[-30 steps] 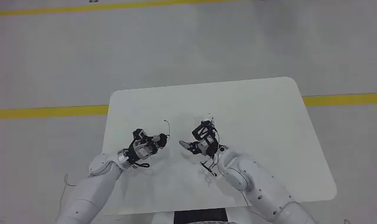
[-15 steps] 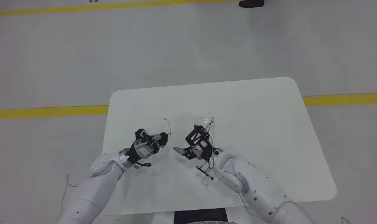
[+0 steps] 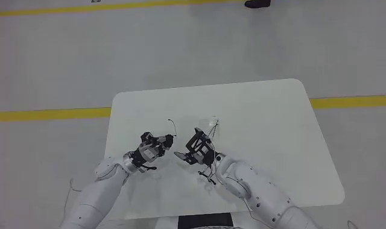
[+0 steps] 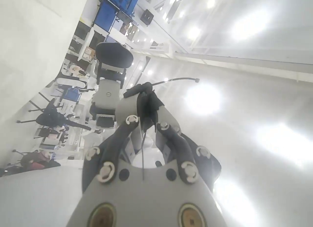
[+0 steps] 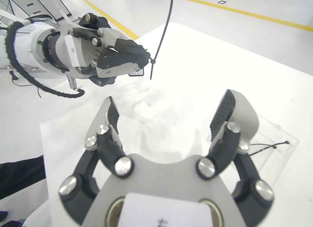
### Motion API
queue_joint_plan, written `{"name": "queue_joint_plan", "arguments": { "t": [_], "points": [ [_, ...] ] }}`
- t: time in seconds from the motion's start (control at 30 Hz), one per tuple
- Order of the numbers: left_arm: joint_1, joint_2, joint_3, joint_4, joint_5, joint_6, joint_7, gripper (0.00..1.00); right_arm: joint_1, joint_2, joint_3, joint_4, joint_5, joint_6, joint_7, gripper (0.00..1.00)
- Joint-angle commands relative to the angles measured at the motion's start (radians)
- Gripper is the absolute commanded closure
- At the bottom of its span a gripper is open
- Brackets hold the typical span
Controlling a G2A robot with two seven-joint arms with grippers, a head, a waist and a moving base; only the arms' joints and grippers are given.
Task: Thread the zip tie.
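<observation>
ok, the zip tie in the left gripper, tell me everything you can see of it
The zip tie is a thin black strap, plastic by the look, with a small blocky thickening right where the left gripper pinches it in shut jaws. A second zip tie is threaded through this head; its long part rises from the grip in a gentle curve, in the air above the white table; its short straight end hangs below. The held tie's own strap runs back between the fingers. It forms no loop. Apart from the second tie, nothing else touches it: the right gripper is open and apart from it.

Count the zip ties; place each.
4. One zip tie is clamped in the left tool; a second is threaded through the held one's head, and two more lie in the clear tray. Others may be hidden.
</observation>
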Motion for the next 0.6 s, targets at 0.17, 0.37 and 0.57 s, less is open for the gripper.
{"name": "queue_joint_plan", "arguments": {
  "t": [0.17,0.37,0.57],
  "points": [
    [0.000,0.000,0.000,0.000,0.000,0.000,0.000,1.00,0.001,-0.004,-0.007,0.002,-0.012,-0.005,0.000,0.66],
    [0.000,0.000,0.000,0.000,0.000,0.000,0.000,1.00,0.004,-0.007,-0.013,0.005,-0.017,-0.006,0.007,0.70],
    [0.000,0.000,0.000,0.000,0.000,0.000,0.000,1.00,0.009,-0.012,-0.019,0.009,-0.012,-0.010,0.008,0.72]
  ]
}}
